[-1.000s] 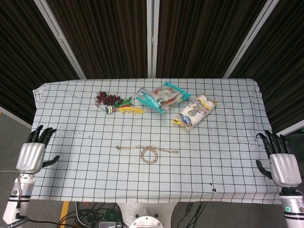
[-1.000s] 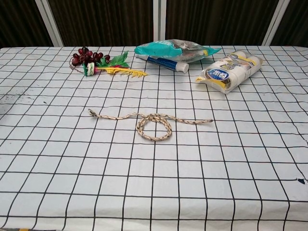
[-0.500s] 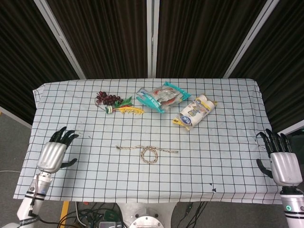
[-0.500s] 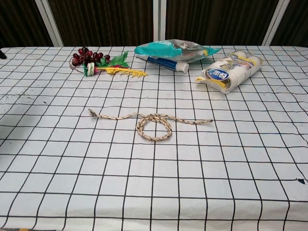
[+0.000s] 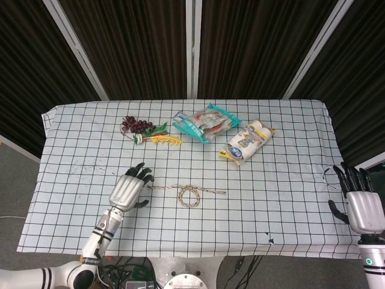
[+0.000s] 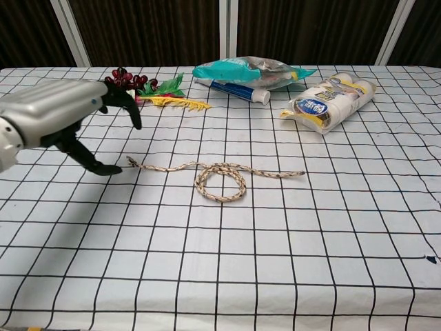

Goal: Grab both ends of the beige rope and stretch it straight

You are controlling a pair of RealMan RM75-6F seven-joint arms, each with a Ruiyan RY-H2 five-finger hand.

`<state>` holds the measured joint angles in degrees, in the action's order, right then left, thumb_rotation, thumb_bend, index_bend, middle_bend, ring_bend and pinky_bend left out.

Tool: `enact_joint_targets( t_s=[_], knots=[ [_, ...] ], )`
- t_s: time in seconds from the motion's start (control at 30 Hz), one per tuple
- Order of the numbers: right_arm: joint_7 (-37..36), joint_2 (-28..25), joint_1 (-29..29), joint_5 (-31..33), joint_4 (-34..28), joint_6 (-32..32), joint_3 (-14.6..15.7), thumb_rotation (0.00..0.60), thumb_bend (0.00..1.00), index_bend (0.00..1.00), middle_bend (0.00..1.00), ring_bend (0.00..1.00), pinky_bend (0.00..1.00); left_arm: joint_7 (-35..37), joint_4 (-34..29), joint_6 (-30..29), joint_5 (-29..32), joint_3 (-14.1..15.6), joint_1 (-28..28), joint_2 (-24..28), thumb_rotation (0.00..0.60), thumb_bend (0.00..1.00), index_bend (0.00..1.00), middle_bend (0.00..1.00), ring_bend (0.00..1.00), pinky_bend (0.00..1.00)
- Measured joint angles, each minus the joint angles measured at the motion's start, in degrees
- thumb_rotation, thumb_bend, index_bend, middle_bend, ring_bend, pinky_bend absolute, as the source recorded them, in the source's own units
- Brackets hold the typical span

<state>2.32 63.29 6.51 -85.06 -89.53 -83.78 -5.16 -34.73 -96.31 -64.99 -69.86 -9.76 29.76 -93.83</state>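
The beige rope (image 5: 187, 191) (image 6: 219, 176) lies on the checked tablecloth near the middle, with a loop in its centre and both ends stretched out sideways. My left hand (image 5: 128, 190) (image 6: 58, 117) hovers just left of the rope's left end, fingers apart, holding nothing; its thumb tip is close to that end in the chest view. My right hand (image 5: 363, 208) stays at the table's right edge, far from the rope's right end, fingers spread and empty. The chest view does not show it.
Along the far side lie a bunch of dark grapes with green and yellow leaves (image 5: 146, 130) (image 6: 146, 93), a teal snack bag (image 5: 203, 123) (image 6: 251, 74) and a white-and-yellow packet (image 5: 245, 142) (image 6: 329, 101). The checked tablecloth (image 5: 283, 198) covers the table.
My left hand has travelled from the table's left edge rightward to the rope's left end and now shows in the chest view. The right hand has barely shifted. The rope lies as before.
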Motion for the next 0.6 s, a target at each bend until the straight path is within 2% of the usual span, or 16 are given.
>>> enact_joint_targets(
  t_s=[0.27,0.6],
  knots=[
    [-1.07,0.01,0.17,0.43,0.78,0.53,-0.11,0.600,0.26,0.00,0.00,0.00,0.00,-2.69,7.33,2.19,2.62,-1.85,4.85,-6.25,0.600,0.24,0.36,0.21,0.08,0.22],
    [-1.84,-0.07,0.12,1.02,1.56,0.83,-0.19,0.600,0.26,0.00,0.00,0.00,0.00,-5.68,14.72,3.89,6.67,-2.06,8.21,-10.40,0.600,0.24,0.37,0.21,0.06,0.20]
  ],
)
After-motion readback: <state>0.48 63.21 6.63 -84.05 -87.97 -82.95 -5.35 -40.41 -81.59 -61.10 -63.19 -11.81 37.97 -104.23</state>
